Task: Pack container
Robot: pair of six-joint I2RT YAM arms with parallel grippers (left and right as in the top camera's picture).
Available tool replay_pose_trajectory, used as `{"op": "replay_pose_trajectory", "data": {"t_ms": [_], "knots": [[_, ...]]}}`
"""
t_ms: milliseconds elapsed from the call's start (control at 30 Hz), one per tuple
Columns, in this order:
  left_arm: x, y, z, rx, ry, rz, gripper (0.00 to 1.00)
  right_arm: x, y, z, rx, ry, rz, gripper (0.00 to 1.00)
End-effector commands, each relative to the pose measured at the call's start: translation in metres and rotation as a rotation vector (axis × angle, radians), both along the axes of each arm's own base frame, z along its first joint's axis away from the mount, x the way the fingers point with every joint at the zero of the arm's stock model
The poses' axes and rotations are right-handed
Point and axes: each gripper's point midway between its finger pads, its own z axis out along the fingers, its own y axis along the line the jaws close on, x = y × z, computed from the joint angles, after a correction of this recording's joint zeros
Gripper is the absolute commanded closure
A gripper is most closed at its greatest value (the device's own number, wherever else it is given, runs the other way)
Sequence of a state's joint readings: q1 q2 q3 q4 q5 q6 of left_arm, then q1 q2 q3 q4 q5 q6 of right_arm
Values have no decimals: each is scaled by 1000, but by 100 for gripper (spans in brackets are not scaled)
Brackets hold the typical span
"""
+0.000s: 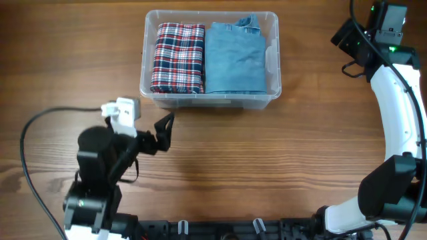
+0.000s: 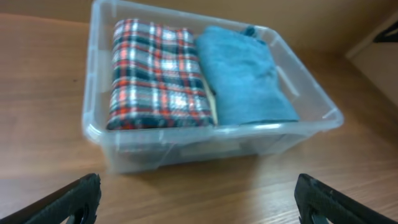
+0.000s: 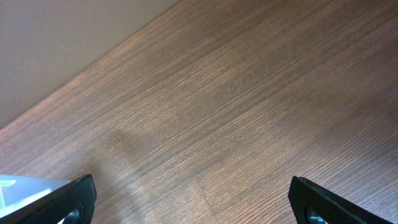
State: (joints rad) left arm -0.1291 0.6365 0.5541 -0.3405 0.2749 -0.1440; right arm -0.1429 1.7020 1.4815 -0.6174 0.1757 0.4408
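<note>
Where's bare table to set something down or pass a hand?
Free: the table strip in front of the container, between left gripper and right arm; the patch left of the container; the gap between container and right arm. Crowded: inside the container, filled by plaid garment and blue garment side by side.

**Overhead:** we look straight down from well above and take in the whole table (image 1: 267, 153), with the container (image 1: 210, 100) toward the far edge.

**Left wrist:** we look low, forward and slightly down, near the container's front wall. The left fingers (image 2: 74, 196) sit at the bottom corners.

**Right wrist:** we face bare tabletop close up. The right fingers (image 3: 68, 199) sit at the bottom corners.

**Shared:** overhead and left wrist both show the container. Right wrist shares the wood and a corner of the container.
</note>
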Motion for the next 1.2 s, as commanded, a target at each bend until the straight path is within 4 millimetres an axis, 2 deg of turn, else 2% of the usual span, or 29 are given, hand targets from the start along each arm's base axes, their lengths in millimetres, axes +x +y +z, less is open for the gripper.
{"op": "replay_pose_trajectory", "data": {"t_ms": [0,233,467,667,867,1167], "knots": [[-8,15,-13,-4,-54,53,0,2,2,-9,11,15,1,0],[-19,42,-7,-9,-208,156,0,2,2,-9,11,15,1,0],[-24,52,-7,3,-276,199,0,2,2,-9,11,15,1,0],[-22,45,1,-12,-419,160,0,2,2,-9,11,15,1,0],[-25,45,6,-14,-482,156,0,2,2,-9,11,15,1,0],[-29,41,-3,-19,-549,132,0,2,2,-9,11,15,0,0]]}}
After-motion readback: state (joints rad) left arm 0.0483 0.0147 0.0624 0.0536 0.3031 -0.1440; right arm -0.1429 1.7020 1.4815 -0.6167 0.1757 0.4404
